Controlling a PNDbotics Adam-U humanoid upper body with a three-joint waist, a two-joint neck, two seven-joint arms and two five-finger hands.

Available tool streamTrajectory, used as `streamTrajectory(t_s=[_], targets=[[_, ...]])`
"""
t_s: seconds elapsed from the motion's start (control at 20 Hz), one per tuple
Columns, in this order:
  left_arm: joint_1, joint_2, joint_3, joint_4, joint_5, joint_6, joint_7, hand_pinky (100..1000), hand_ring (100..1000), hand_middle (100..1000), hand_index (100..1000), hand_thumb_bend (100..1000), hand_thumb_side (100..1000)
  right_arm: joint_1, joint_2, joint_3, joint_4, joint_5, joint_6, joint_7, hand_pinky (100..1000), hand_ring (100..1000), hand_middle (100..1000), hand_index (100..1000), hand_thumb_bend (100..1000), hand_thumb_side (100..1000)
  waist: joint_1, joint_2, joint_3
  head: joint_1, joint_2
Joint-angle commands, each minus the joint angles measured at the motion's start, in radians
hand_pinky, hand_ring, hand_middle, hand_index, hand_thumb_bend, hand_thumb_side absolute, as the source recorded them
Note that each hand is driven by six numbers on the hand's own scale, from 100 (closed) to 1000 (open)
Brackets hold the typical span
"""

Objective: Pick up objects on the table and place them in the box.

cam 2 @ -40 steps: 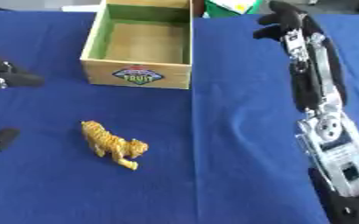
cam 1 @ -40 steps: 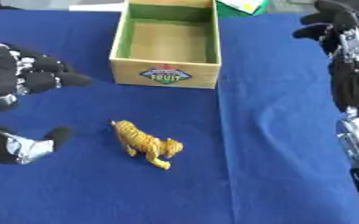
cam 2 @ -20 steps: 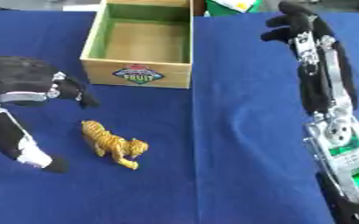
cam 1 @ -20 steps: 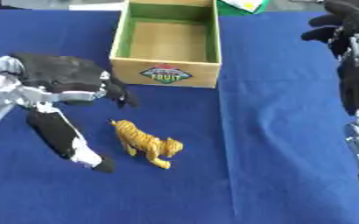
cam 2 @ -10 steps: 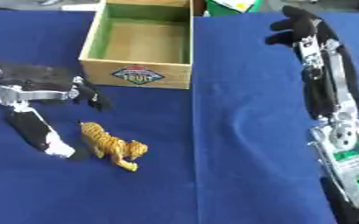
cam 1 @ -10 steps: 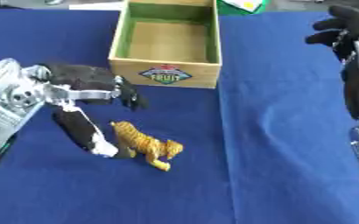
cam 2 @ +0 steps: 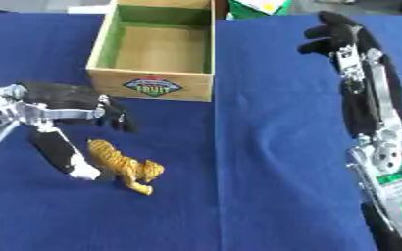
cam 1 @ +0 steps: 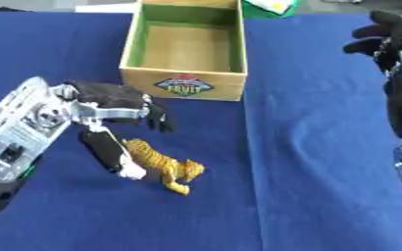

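A yellow striped toy tiger (cam 1: 163,166) lies on the blue table, a little in front of the open wooden fruit box (cam 1: 187,84), which has nothing in it. My left hand (cam 1: 110,100) hovers over the tiger's rear end, open: the thumb (cam 1: 110,153) reaches down to the tiger's near side and the fingers (cam 1: 157,117) hang on its far side. My right hand (cam 2: 343,34) is held up at the far right, away from the tiger and box, fingers loosely curled around nothing.
The blue cloth (cam 1: 316,147) covers the whole table. A green and white package (cam 1: 271,6) lies behind the box at the far edge. My right forearm (cam 2: 385,176) runs along the right side.
My left hand has swung in from the left edge and come down around the tiger's rear. The right hand has barely moved. The tiger lies where it was.
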Motion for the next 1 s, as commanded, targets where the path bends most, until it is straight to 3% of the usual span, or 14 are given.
streamTrajectory(t_s=[0.05,0.35,0.7,0.75,0.85,1.0], targets=[[-0.008,0.000,-0.004,0.007,-0.016,-0.012,0.000,628,725,680,821,423,453,-0.010,-0.009,-0.004,-0.019,-0.009,-0.001,0.000,806,652,661,847,100,881,0.001,-0.016,-0.002,0.001,-0.010],[0.005,-0.007,-0.020,0.030,-0.041,-0.028,0.003,590,685,587,756,336,391,-0.012,-0.008,-0.005,-0.019,-0.010,-0.002,0.000,806,652,661,847,100,883,-0.001,-0.015,-0.002,0.002,-0.012],[0.018,-0.009,-0.025,0.056,-0.057,-0.044,0.011,580,675,576,746,318,368,-0.011,-0.007,-0.007,-0.019,-0.010,-0.003,-0.003,806,652,661,847,100,883,-0.002,-0.015,-0.002,0.001,-0.011],[0.018,-0.010,-0.025,0.058,-0.058,-0.045,0.011,529,631,525,717,131,261,-0.011,-0.007,-0.007,-0.019,-0.010,-0.003,-0.003,806,653,662,847,100,883,-0.002,-0.015,-0.002,0.001,-0.011],[0.032,-0.011,-0.025,0.072,-0.060,-0.040,0.016,522,624,517,712,109,254,-0.011,-0.005,-0.009,-0.019,-0.010,-0.003,-0.004,806,653,662,847,100,882,-0.002,-0.014,-0.003,0.000,-0.011],[0.039,-0.011,-0.018,0.075,-0.056,-0.036,0.045,429,540,432,626,100,182,-0.009,-0.004,-0.010,-0.019,-0.009,-0.002,-0.005,807,654,662,848,100,882,-0.002,-0.014,-0.002,-0.001,-0.010]])
